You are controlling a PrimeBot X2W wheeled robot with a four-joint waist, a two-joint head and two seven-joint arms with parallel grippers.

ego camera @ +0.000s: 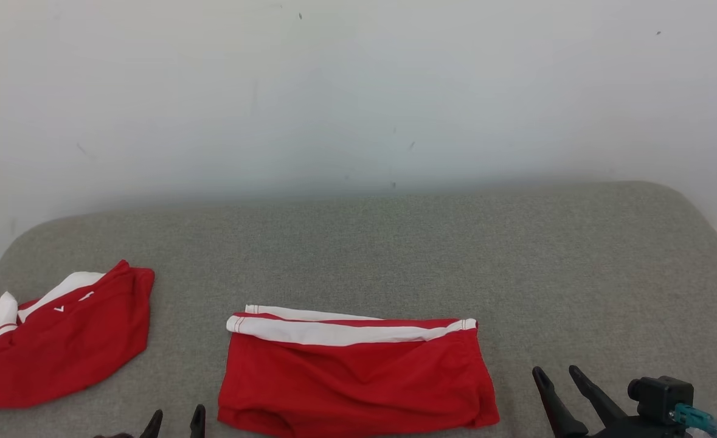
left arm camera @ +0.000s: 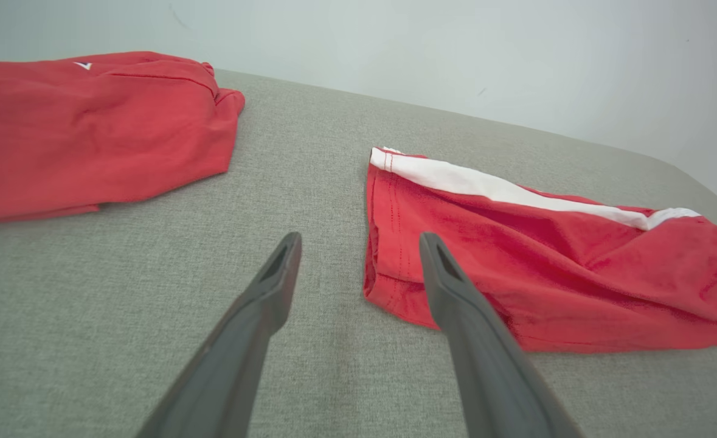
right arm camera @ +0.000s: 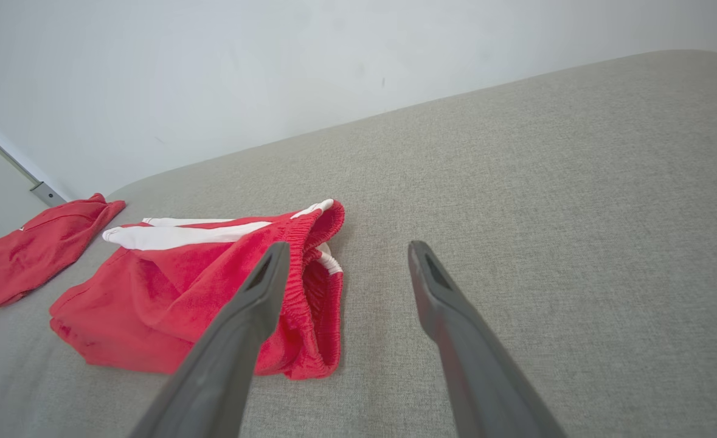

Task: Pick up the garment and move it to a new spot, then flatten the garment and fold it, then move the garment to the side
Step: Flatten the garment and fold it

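Observation:
The garment (ego camera: 358, 374) is a pair of red shorts with a white stripe, lying folded on the grey table near its front edge. In the left wrist view the garment (left arm camera: 553, 267) lies just right of my left gripper (left arm camera: 361, 249), which stands open beside the cloth's left hem with nothing held. The elastic waistband end of the garment (right arm camera: 212, 292) faces my right gripper (right arm camera: 346, 258), open and empty, just to the right of it. In the head view my left gripper (ego camera: 176, 420) peeks in at the bottom and my right gripper (ego camera: 556, 374) sits at lower right.
A second red and white garment (ego camera: 60, 340) lies bunched at the table's left edge, also visible as a red heap (left arm camera: 84, 128) in the left wrist view. The grey table (ego camera: 516, 261) ends at a pale wall behind. Bare cloth surface stretches to the right.

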